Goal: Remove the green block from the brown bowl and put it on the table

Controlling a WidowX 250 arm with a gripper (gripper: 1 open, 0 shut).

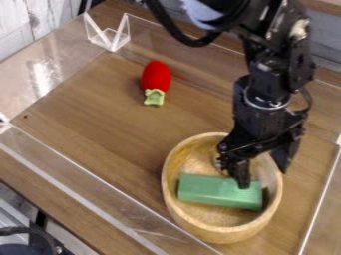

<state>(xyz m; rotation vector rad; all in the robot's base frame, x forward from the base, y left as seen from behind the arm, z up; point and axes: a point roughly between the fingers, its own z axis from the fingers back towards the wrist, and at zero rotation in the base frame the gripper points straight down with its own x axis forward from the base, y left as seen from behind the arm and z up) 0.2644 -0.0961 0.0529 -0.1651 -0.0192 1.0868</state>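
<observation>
Green block (222, 191) lies flat inside brown bowl (221, 188), near-side half. Gripper (256, 165) points down over bowl, jaws spread wide, holding nothing, fingertips just above block. Nothing done yet: grasp, lift, set-down on counter (94, 110) left.

The fingers (242, 171) hide part of the green block (217, 191) (contact perhaps, unclear).

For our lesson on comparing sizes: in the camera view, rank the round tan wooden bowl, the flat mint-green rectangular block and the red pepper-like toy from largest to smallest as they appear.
1. Round tan wooden bowl, clearly largest.
2. Flat mint-green rectangular block, lying inside the bowl.
3. Red pepper-like toy, smallest; it sits farther from the camera, so its gap to the block is less certain.
</observation>
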